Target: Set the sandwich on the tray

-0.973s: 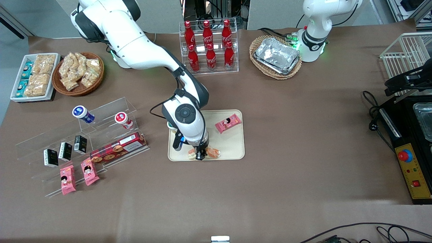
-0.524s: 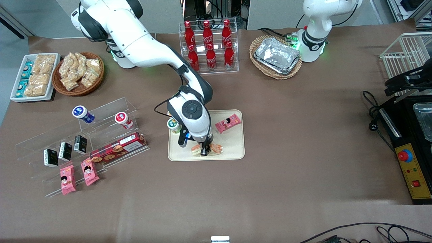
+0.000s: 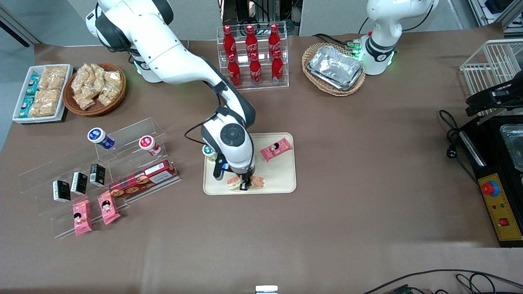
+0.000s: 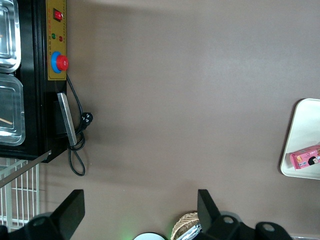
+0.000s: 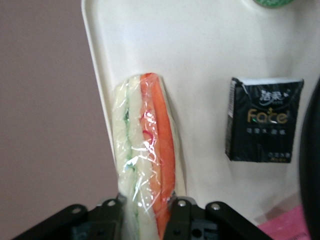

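Observation:
My right gripper (image 3: 244,185) is opening around the sandwich (image 3: 257,181), a clear-wrapped wedge with pale bread, orange and green layers. The sandwich is low over the cream tray (image 3: 282,179), close to the tray's edge nearest the front camera. In the right wrist view the sandwich (image 5: 145,150) runs out from between the black fingers of the gripper (image 5: 145,207), along the rim of the tray (image 5: 200,75). Whether the sandwich touches the tray I cannot tell.
On the tray lie a pink snack packet (image 3: 276,149), a black packet (image 5: 262,120) and a green-lidded cup (image 3: 209,150). Acrylic racks with snacks (image 3: 143,177) stand toward the working arm's end. A cola bottle rack (image 3: 253,57) and a foil-tray basket (image 3: 334,68) sit farther from the camera.
The gripper, the sandwich still between its fingers, shifted slightly toward the parked arm's end and deeper over the tray, then drifted back a little. Nothing else moved.

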`<state>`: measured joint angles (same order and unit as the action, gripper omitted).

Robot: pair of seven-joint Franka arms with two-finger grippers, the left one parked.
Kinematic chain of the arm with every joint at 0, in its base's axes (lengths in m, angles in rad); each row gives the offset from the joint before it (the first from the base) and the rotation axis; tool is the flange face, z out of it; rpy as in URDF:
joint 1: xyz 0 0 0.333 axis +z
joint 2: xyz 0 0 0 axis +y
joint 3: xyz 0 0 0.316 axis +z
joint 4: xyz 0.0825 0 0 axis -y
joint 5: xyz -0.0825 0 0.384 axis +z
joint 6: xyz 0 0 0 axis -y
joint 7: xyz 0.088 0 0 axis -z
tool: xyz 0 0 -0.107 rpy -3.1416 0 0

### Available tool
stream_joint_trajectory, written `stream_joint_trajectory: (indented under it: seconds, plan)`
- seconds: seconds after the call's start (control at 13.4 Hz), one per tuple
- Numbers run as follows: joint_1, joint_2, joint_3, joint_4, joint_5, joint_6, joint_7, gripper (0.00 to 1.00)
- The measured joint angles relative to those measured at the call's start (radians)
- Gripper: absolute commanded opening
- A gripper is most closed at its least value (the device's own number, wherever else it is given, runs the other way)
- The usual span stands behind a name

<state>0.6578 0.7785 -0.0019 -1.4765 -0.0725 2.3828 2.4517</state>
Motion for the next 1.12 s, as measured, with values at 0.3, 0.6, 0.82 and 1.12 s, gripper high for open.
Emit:
stream_joint_trajectory:
  seconds: [0.3, 0.6, 0.82, 1.12]
  plan:
    - [-0.001, -0.006, -0.016, 0.002, -0.05, -0.047, 0.0, 1.0]
    - [-0.009, -0.087, -0.017, 0.013, -0.051, -0.092, -0.003, 1.0]
    - [-0.009, -0.162, -0.015, 0.016, -0.051, -0.169, -0.047, 1.0]
    - [-0.029, -0.27, -0.017, 0.018, -0.047, -0.218, -0.156, 1.0]
